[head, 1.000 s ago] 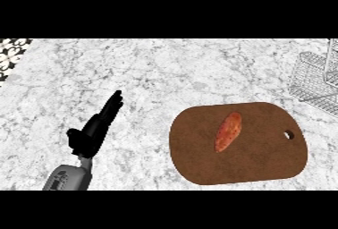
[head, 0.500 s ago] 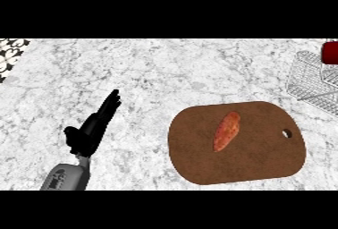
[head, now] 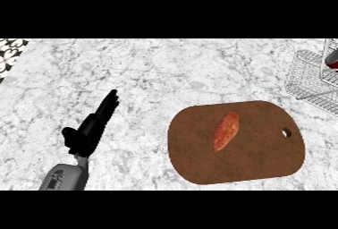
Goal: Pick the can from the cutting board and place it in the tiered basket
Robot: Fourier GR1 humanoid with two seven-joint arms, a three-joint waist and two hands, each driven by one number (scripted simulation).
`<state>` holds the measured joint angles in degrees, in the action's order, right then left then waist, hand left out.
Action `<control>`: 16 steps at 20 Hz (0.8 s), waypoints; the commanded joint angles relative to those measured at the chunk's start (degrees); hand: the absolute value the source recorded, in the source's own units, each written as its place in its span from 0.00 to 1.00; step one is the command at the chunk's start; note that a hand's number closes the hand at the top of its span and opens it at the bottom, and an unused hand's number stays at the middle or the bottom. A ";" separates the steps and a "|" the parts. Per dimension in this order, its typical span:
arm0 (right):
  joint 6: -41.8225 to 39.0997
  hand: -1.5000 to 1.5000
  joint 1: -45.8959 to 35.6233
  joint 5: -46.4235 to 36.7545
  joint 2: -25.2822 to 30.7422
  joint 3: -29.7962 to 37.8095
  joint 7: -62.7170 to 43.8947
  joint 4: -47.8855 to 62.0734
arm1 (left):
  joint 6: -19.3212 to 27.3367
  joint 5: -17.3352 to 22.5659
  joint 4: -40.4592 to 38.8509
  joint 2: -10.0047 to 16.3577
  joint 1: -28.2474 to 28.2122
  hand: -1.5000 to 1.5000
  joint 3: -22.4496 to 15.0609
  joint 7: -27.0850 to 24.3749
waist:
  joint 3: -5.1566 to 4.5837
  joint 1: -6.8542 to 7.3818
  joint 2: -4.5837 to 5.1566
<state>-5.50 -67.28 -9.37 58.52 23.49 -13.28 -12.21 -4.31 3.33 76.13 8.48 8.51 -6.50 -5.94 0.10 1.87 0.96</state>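
Observation:
A brown cutting board [head: 257, 161] lies at the lower right of the counter, with a hole near its right end. An orange-red oblong vegetable [head: 226, 131] lies on it. A sliver of the dark red can [head: 332, 62] shows at the right edge, inside the wire tiered basket [head: 310, 82]; what holds it is out of sight. My left hand [head: 89, 129] stays open at the lower left, fingers straight and pointing up-right, well away from the board. My right hand shows nowhere.
The white marbled counter [head: 165, 76] fills the view. A black-and-white patterned patch [head: 10, 49] sits in the upper left corner.
The red can appeared at the right edge half a second ago and now sits a little lower and further right at the basket. The left hand has barely shifted.

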 commanded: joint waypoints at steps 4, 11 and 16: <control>11.04 0.00 6.92 2.78 7.77 5.52 7.73 0.56 | -0.01 0.06 0.49 0.61 0.09 0.50 0.72 1.14 | 0.16 -0.69 -0.04; 2.48 0.00 16.75 11.36 17.33 15.48 16.47 5.50 | -1.59 1.50 1.85 1.16 -3.05 0.50 1.45 -0.56 | 0.39 -1.54 -0.26; -7.01 0.00 24.69 13.18 23.05 17.52 19.04 7.79 | -0.38 0.85 2.56 0.88 -2.84 0.50 1.53 0.54 | 0.49 -2.37 -0.35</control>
<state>-7.18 -48.10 2.02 78.15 38.89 3.05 -6.38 -4.39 3.69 78.25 8.68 5.93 -5.75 -5.94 0.46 -0.10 0.58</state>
